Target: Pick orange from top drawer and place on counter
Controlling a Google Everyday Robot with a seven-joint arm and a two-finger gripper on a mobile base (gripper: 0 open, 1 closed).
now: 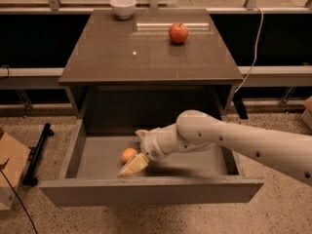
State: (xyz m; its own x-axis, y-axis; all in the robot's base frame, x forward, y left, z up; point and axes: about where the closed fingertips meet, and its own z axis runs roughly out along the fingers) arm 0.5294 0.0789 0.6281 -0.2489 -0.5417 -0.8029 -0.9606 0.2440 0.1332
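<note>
One small round orange fruit (128,155) lies in the wide shallow grey-brown top drawer (97,162), which is pulled out below the front edge of the glossy grey-brown rectangular table (146,57). The orange rests on the smooth grey bottom of the drawer, left of its middle and nearer to the front panel than to the back.

The robot's cream-coloured two-finger gripper (132,151) is down inside the drawer, right at the orange. Its jaws stand apart, open. One pale jaw lies low just in front of the fruit and seems to touch it. The other jaw is behind the fruit, so the orange sits in the gap between them. Whether this far jaw touches it I cannot tell. The thick white robot arm (234,140) comes in from the right, over the right wall of the drawer.

On the table, a round red apple with a short stem (179,32) stands near the far edge, toward the far right corner. A small white ceramic bowl (123,7) stands at the far edge, toward the far left corner, well apart from the apple. A thin white cable (251,57) hangs past the right edge of the table. On the speckled floor (282,213), left of the drawer, are a brown cardboard box (9,169) and a long black bar (38,152).
</note>
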